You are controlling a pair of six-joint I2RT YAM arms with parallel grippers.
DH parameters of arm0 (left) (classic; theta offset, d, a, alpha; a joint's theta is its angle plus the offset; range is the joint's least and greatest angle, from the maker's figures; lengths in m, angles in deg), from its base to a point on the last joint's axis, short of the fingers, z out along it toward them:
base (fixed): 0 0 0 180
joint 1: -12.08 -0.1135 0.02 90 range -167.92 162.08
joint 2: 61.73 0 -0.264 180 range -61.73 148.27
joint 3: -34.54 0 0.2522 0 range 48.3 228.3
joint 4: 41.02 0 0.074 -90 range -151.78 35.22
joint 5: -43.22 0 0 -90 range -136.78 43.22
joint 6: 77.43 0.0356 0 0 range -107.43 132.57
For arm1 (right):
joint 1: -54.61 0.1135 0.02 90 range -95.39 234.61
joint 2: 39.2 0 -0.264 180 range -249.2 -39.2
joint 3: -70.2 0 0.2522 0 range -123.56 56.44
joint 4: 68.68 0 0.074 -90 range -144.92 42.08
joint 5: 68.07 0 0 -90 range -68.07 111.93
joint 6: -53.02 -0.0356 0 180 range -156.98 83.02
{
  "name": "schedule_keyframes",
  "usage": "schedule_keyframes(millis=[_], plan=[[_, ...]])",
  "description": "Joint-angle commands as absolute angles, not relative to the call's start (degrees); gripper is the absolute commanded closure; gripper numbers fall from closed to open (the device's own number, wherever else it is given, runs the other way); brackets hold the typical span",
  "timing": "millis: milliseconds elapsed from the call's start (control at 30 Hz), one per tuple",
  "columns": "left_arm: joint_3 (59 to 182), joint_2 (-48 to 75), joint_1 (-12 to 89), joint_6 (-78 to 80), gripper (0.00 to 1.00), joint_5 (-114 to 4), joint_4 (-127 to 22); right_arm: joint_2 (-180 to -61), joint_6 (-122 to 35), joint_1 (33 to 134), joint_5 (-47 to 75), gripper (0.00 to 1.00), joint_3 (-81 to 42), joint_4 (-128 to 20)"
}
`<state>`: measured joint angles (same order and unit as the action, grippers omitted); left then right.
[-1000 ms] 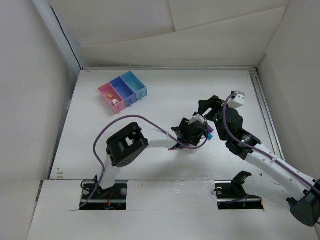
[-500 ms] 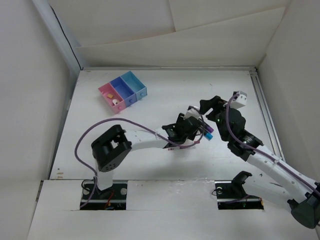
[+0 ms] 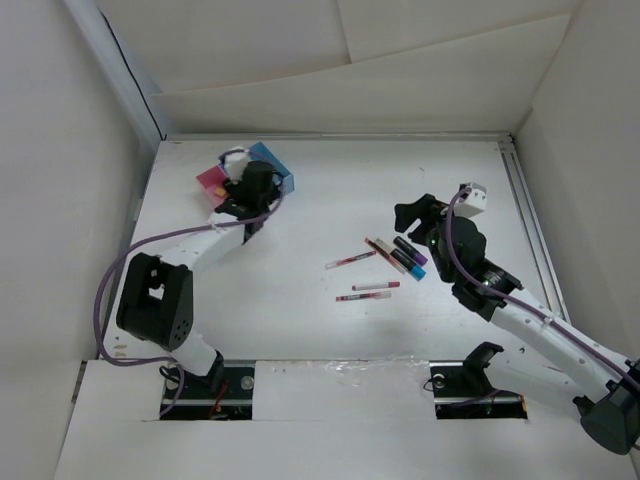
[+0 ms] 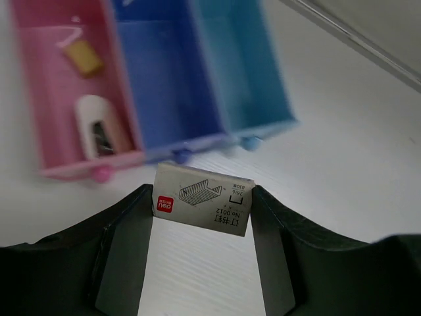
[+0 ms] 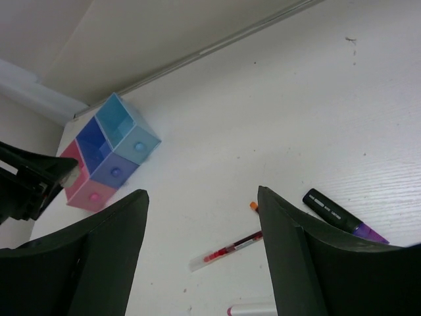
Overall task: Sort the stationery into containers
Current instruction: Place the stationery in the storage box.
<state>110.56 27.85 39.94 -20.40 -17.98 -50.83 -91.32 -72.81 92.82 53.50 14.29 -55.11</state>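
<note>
A: What is held in the left hand (image 3: 252, 186), and why so high?

B: A small printed box (image 4: 202, 199) is clamped between both fingers, with its label turned outward. It is kept above the bin walls, at the far left corner of the surface (image 3: 330, 195), probably so that it can be dropped in from above.

A: Into which bin?

B: That cannot be told. The box is seen just short of the front walls, about at the middle of the medium blue bin (image 4: 164, 79). A beige eraser (image 4: 83, 57) is already lodged in the pink one, so blocks are probably meant to go there. Nothing is seen in the light blue bin (image 4: 240, 66).

A: And the right hand (image 5: 200, 201)?

B: It is spread wide with nothing gripped. It is hung over the loose pens (image 3: 362, 296) and the purple-ended marker (image 5: 339, 212) lying towards the right edge, presumably so that the next pick can be lined up.
</note>
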Motion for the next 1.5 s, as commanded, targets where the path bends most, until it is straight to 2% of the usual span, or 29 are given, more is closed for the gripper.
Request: schedule_keyframes(millis=[0, 200, 567, 833, 867, 1033, 1133, 1200, 1467], plan=[[108.2, 24.9, 31.9, -27.4, 0.78, -20.1, -50.7, -91.2, -73.1, 92.3, 51.0, 0.27, 13.4, -56.1], [109.0, 26.0, 22.3, -30.1, 0.78, -20.9, -49.2, -92.4, -73.1, 92.3, 50.0, 0.27, 13.4, -57.1], [121.9, 38.1, 21.0, -26.4, 0.73, -16.0, -57.0, -91.9, -72.6, 92.3, 49.3, 0.27, 13.4, -57.1], [121.8, 39.2, 21.0, -26.9, 0.72, -14.2, -58.0, -91.9, -72.6, 92.3, 49.3, 0.27, 13.4, -57.1], [121.1, 39.2, 21.0, -26.9, 0.7, -14.2, -58.6, -91.9, -72.6, 92.3, 49.3, 0.27, 13.4, -57.1], [119.9, 38.5, 21.0, -26.9, 0.5, -13.7, -57.8, -91.9, -72.6, 92.3, 49.3, 0.27, 13.4, -57.1], [119.3, 37.2, 21.0, -26.9, 0.46, -13.6, -57.0, -91.9, -72.6, 92.3, 49.3, 0.27, 13.4, -57.1], [119.3, 36.4, 21.0, -26.9, 0.39, -14.2, -56.5, -91.9, -72.6, 92.3, 49.3, 0.27, 13.4, -57.1], [118.0, 29.8, 24.0, -25.8, 0.39, -14.3, -54.3, -91.9, -72.0, 92.3, 49.8, 0.27, 13.4, -57.1]])
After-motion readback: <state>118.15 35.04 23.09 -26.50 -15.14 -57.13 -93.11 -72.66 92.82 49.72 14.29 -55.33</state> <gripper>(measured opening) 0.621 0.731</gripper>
